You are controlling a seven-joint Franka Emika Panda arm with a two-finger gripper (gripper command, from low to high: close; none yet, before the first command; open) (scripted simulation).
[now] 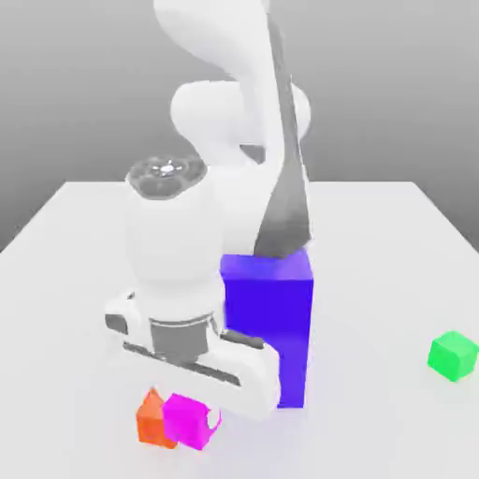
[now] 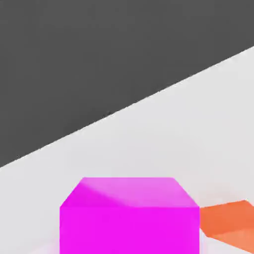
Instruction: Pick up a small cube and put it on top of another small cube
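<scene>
The small magenta cube (image 1: 185,423) is held up off the white table near its front edge, directly under my hand. My gripper (image 1: 194,413) is down around it and shut on it; a white fingertip (image 1: 214,418) shows against its side on the exterior view's right. The other small cube, orange-red (image 1: 150,420), stands close to the magenta one on the exterior view's left. In the hand view the magenta cube (image 2: 130,216) sits very close, with the orange-red cube (image 2: 229,224) just beside it.
A tall purple-blue block (image 1: 273,323) stands close behind the hand, on the exterior view's right. A green cube (image 1: 454,355) lies far off on that same side. The white table (image 1: 374,440) stretches out around them.
</scene>
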